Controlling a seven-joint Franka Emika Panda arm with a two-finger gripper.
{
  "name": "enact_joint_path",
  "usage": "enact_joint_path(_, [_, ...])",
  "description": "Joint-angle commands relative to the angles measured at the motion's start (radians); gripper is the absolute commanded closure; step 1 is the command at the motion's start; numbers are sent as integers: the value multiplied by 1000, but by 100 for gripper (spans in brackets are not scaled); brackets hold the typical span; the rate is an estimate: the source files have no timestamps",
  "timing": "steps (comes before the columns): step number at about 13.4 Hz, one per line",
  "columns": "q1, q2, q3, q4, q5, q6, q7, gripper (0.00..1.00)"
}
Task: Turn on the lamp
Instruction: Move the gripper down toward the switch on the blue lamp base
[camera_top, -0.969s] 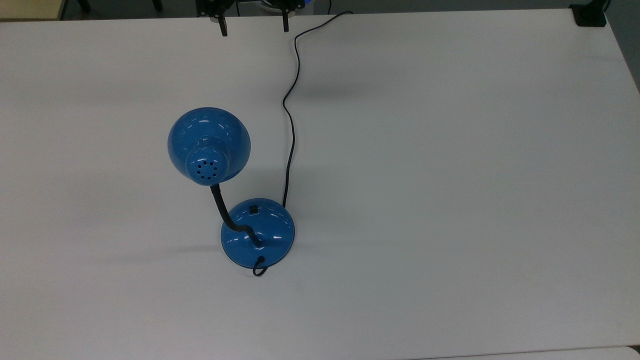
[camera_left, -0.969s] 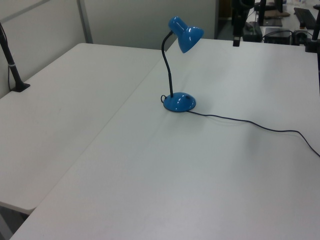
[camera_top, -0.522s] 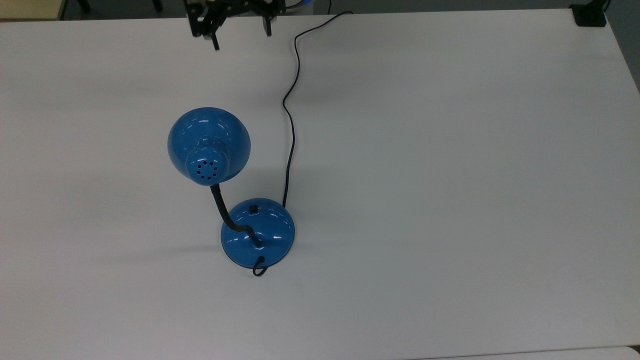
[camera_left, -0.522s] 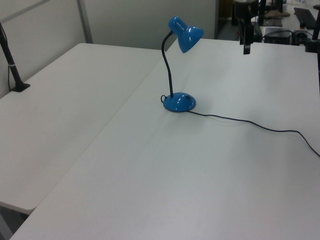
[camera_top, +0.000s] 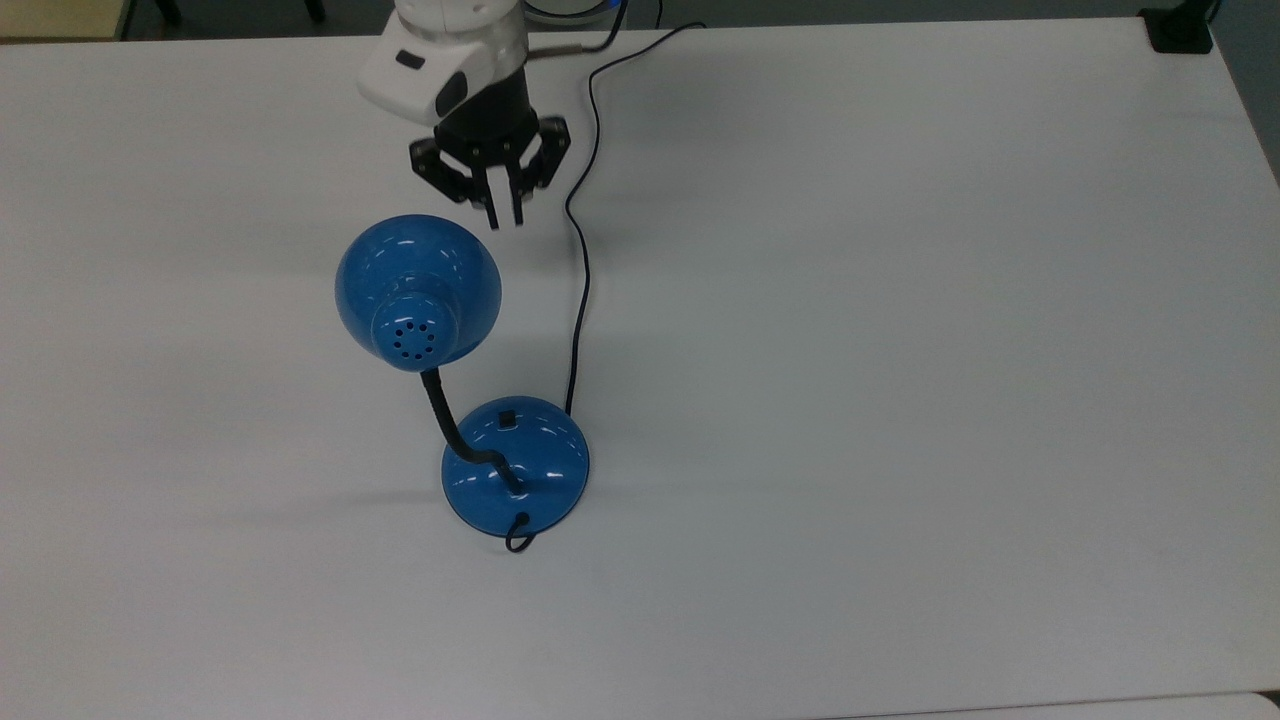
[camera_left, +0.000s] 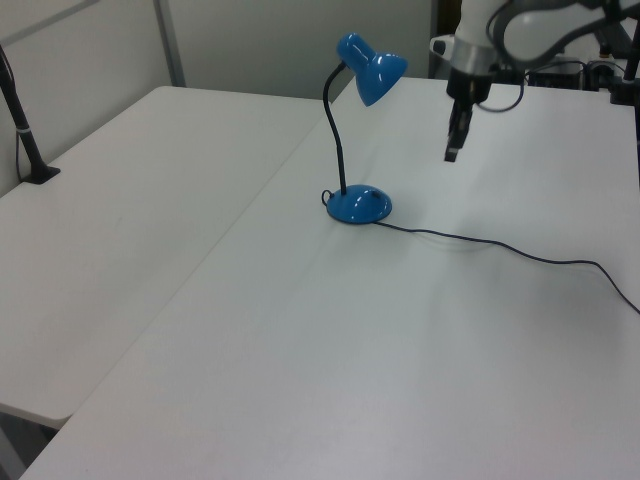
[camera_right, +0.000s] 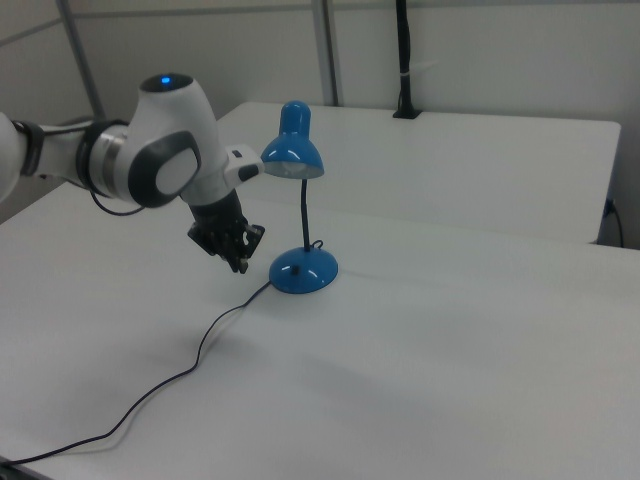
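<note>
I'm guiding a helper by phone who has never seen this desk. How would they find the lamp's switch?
On the white table stands a glossy blue desk lamp. Follow its black flexible neck down to the round dome base. The switch is the small black rectangle on that dome, on the side where the thin black cord runs off.

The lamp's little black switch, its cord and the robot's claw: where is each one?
switch (camera_top: 508, 419), top view, on the black rocker atop the blue base.
cord (camera_top: 579, 300), top view, on its straight run over the table.
gripper (camera_top: 505, 222), top view, midway between the two nearly closed fingertips.
</note>
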Motion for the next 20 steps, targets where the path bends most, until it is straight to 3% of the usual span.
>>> enact_joint_path(1, [15,78,3,-32,15,235,134,100])
enact_joint_path(7, [40,261,2,8,15,625,226,100])
enact_joint_path(14, [37,381,0,141,5,641,258,100])
enact_joint_path(20, [23,387,-11,132,-15,639,235,100])
